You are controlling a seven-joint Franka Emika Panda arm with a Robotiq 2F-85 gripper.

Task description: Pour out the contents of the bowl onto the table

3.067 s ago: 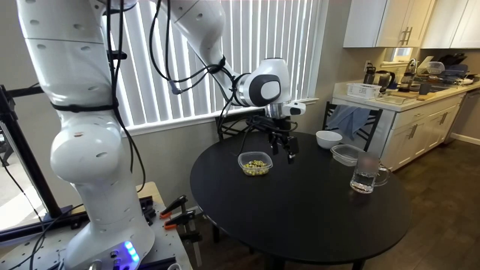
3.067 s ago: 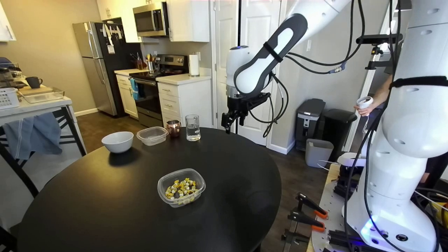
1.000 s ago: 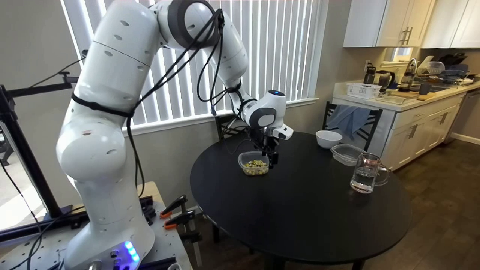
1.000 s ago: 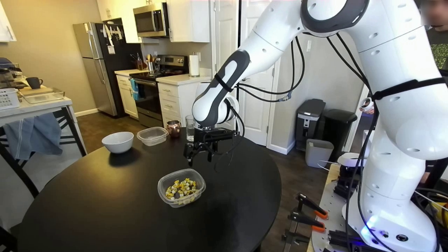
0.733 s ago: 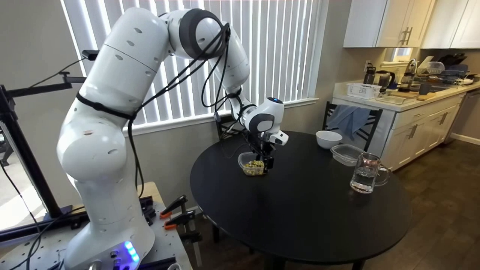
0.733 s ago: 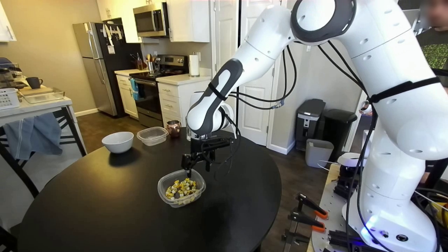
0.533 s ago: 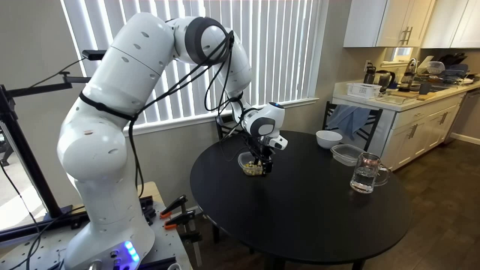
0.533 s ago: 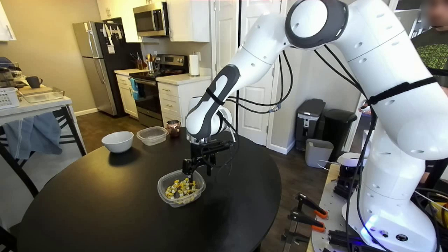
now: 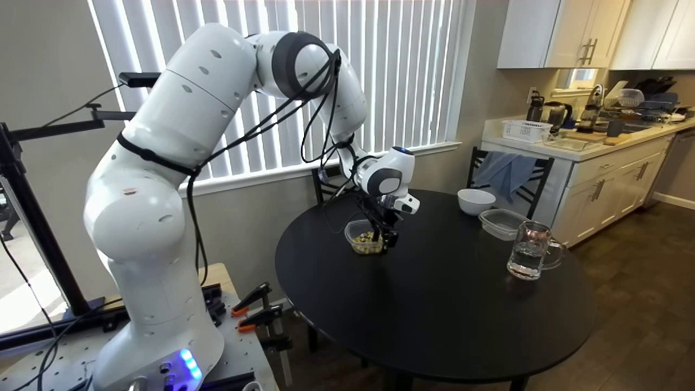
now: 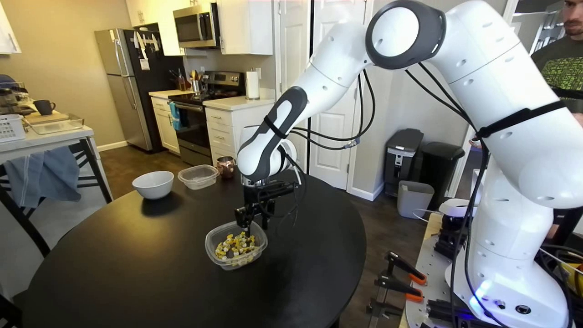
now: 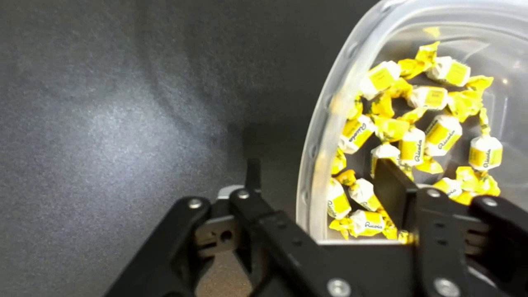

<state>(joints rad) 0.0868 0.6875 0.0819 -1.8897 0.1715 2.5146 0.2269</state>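
The bowl is a clear plastic tub standing upright on the black round table. Its rim fills part of the wrist view's right side. Its contents are yellow-and-white wrapped candies, lying inside it. My gripper is open and low over the bowl's edge. In the wrist view one finger is outside the rim, above the table, and one is inside, over the candies. The fingers look apart from the wall. Part of the bowl is hidden behind the gripper.
A white bowl, an empty clear tub and a copper mug stand on the table. A glass mug with clear liquid stands near them. A chair stands beside the table.
My arm has come across and down from beyond the bowl, and one finger has gone inside the rim. In the last half second it has moved only slightly. Bowl and candies have not moved.
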